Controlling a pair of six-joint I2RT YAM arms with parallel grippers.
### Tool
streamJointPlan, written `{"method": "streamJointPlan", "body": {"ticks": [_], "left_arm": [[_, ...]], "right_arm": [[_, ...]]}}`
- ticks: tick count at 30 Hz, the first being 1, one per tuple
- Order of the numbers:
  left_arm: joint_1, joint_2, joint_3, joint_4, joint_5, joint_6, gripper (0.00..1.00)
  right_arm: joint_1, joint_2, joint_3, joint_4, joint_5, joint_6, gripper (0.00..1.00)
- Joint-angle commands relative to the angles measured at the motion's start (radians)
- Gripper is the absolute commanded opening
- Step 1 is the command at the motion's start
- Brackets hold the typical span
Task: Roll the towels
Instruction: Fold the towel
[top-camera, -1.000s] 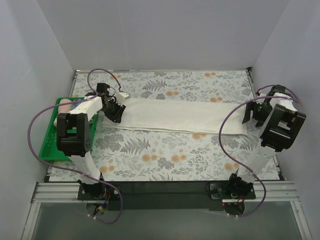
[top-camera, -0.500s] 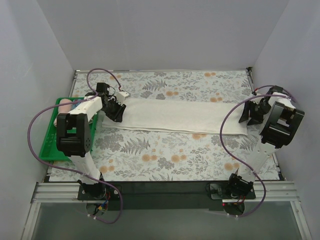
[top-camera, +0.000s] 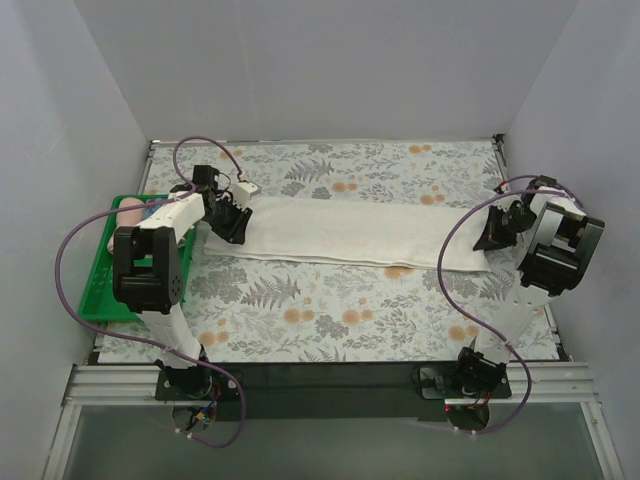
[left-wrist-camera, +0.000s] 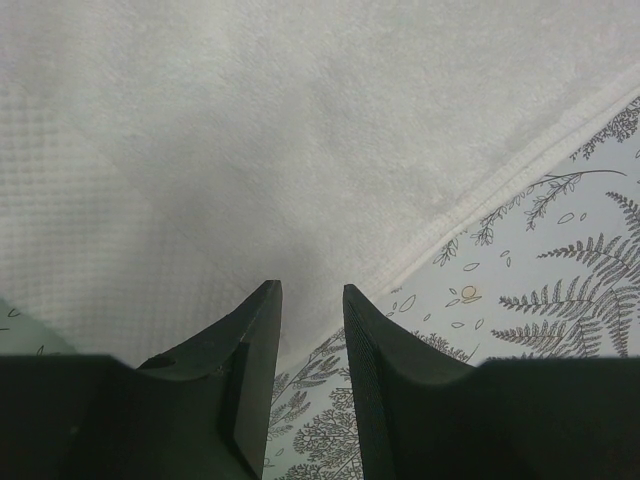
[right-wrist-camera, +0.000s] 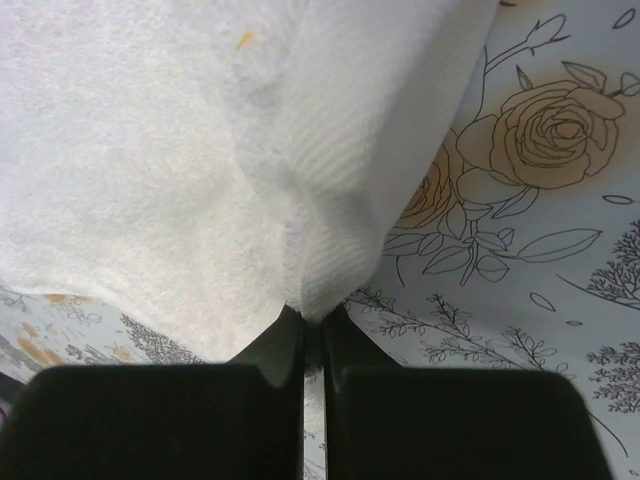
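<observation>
The long cream-white towel (top-camera: 360, 232) lies flat across the floral table, from left to right. My left gripper (top-camera: 232, 224) sits at its left end. Its jaws are a little apart over the towel's hem (left-wrist-camera: 430, 245), with tablecloth showing in the gap, and my left gripper (left-wrist-camera: 312, 290) clamps nothing. At the right end, my right gripper (top-camera: 491, 233) is shut on the towel's edge. In the right wrist view my right gripper (right-wrist-camera: 312, 318) pinches a raised fold of the towel (right-wrist-camera: 200, 170). The salmon-pink towel (top-camera: 128, 212) lies in the tray.
A green plastic tray (top-camera: 100, 285) stands at the table's left edge, beside the left arm. White walls close in the table on the left, back and right. Purple cables loop off both arms. The floral tablecloth (top-camera: 330, 310) shows in front of the towel.
My right gripper has moved left onto the cream towel's right end and gone from open to shut on its edge. The left gripper has not moved.
</observation>
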Motion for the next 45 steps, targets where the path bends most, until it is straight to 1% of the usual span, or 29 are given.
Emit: {"method": "streamJointPlan", "body": {"ticks": [1, 5, 6, 7, 9, 10, 12, 13, 15, 16, 17, 18, 22, 25, 29, 34, 45], "left_arm": [[0.006, -0.024, 0.022, 0.016, 0.031, -0.009, 0.30], [0.008, -0.028, 0.037, 0.005, 0.040, -0.013, 0.31], [0.008, -0.033, 0.042, 0.003, 0.046, -0.013, 0.58], [0.008, -0.038, 0.048, -0.001, 0.066, -0.010, 0.89], [0.008, -0.044, 0.054, -0.009, 0.086, -0.010, 0.90], [0.008, -0.054, 0.060, -0.009, 0.097, -0.016, 0.90], [0.008, -0.074, 0.063, -0.007, 0.114, -0.027, 0.90], [0.009, -0.084, 0.065, 0.002, 0.119, -0.039, 0.90], [0.014, -0.108, 0.072, 0.011, 0.157, -0.064, 0.90], [0.017, -0.116, 0.075, 0.016, 0.171, -0.075, 0.90], [0.017, -0.124, 0.074, 0.026, 0.174, -0.090, 0.90], [0.017, -0.131, 0.079, 0.039, 0.180, -0.117, 0.90], [0.019, -0.131, 0.094, 0.042, 0.192, -0.185, 0.90], [0.019, -0.140, 0.082, 0.062, 0.191, -0.226, 0.91], [0.019, -0.147, 0.068, 0.071, 0.178, -0.234, 0.91], [0.019, -0.147, 0.060, 0.072, 0.146, -0.239, 0.91], [0.019, -0.133, 0.046, 0.075, 0.125, -0.234, 0.91]], "right_arm": [[0.003, -0.091, 0.078, -0.064, -0.023, -0.005, 0.01], [0.049, -0.134, 0.165, -0.130, -0.084, 0.013, 0.01], [0.066, -0.137, 0.175, -0.139, -0.101, 0.025, 0.01], [0.103, -0.140, 0.181, -0.153, -0.110, 0.033, 0.01], [0.146, -0.146, 0.188, -0.164, -0.131, 0.048, 0.01], [0.192, -0.149, 0.184, -0.167, -0.144, 0.062, 0.01], [0.245, -0.157, 0.158, -0.166, -0.162, 0.076, 0.01], [0.302, -0.158, 0.152, -0.163, -0.168, 0.091, 0.01], [0.357, -0.152, 0.150, -0.144, -0.196, 0.107, 0.01], [0.412, -0.149, 0.155, -0.135, -0.193, 0.110, 0.01], [0.424, -0.136, 0.162, -0.129, -0.187, 0.117, 0.01], [0.468, -0.123, 0.182, -0.124, -0.202, 0.122, 0.01], [0.563, -0.050, 0.222, -0.107, -0.253, 0.148, 0.01], [0.598, -0.004, 0.244, -0.071, -0.279, 0.200, 0.01], [0.643, 0.059, 0.276, -0.037, -0.297, 0.254, 0.01], [0.695, 0.085, 0.290, 0.048, -0.297, 0.343, 0.01], [0.747, 0.165, 0.333, 0.092, -0.305, 0.391, 0.01]]}}
